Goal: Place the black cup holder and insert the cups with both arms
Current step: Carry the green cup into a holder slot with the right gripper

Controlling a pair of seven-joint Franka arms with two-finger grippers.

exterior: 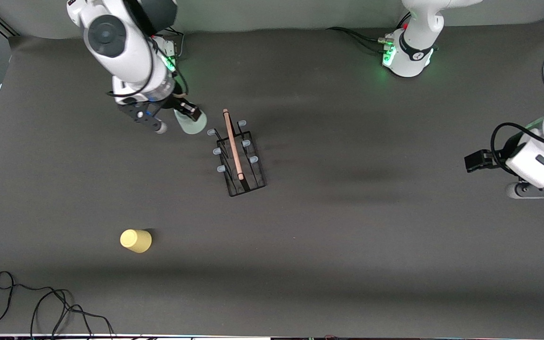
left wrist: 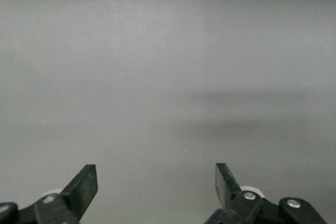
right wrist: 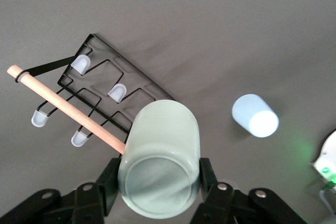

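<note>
Right gripper (right wrist: pixel 157 184) grips the sage green cup (right wrist: pixel 160 163), one finger on each side of its wall near the closed bottom, and carries it in the air just beside the black cup holder (exterior: pixel 239 158), at the holder's end toward the robot bases. The cup looks like thin plastic: light, smooth and a little springy, so a firm squeeze could dent it and a slack one could let it slide along its taper. Holding it across the body, as now, seems sensible. The holder is stiff wire, standing on the table with its wooden rod handle (exterior: pixel 232 143) on top; that rod is the obvious place to take hold of it. Its six pale-tipped prongs (exterior: pixel 217 151) all stand bare, with no cup on any. The light blue cup (right wrist: pixel 255 115) stands mouth down on the table near the gripper, apart from the holder. The yellow cup (exterior: pixel 136 241) sits mouth down, well apart from the gripper. Left gripper (left wrist: pixel 156 184) waits open and empty above bare table at its own end.
</note>
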